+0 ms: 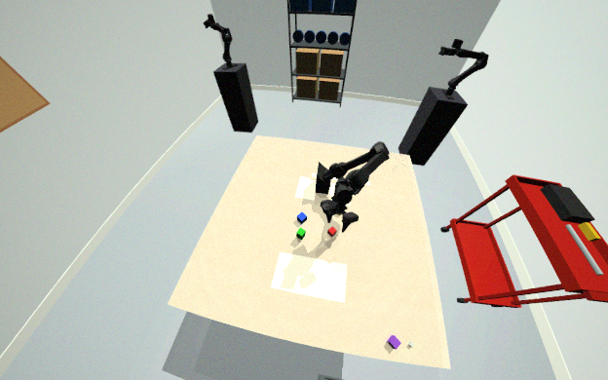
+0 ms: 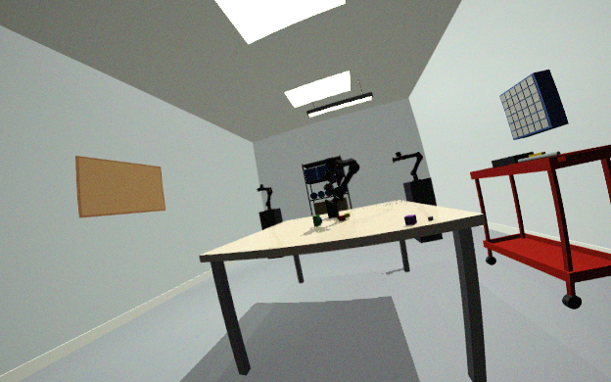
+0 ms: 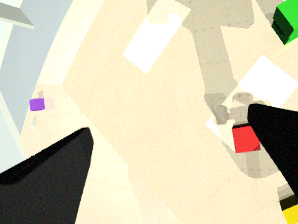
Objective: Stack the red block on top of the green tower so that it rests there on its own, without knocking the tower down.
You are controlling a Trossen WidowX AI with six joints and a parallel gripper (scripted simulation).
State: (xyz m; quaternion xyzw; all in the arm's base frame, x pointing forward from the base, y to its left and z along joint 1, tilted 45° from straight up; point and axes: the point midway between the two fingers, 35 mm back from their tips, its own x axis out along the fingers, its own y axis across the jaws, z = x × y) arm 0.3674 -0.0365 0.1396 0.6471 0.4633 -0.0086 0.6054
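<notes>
The red block (image 1: 332, 231) (image 2: 342, 218) (image 3: 246, 139) lies on the table (image 1: 219, 273). In the wrist view it shows beside the right finger's tip, off to the right of the middle of the gap. The green tower (image 1: 301, 233) (image 2: 317, 220) (image 3: 290, 22) stands to the left of the red block in the top view, apart from it; the wrist view shows only part of it, in the upper right corner. My gripper (image 1: 337, 225) (image 3: 170, 123) is wide open and empty, above the table near the red block. Its exact height is hard to tell.
A blue block (image 1: 302, 217) lies close behind the green tower. A yellow block (image 2: 347, 214) (image 3: 291, 214) is near the red block. A purple block (image 1: 394, 342) (image 2: 410, 219) (image 3: 37, 104) and a small pale cube (image 1: 410, 345) lie at the table's near right corner.
</notes>
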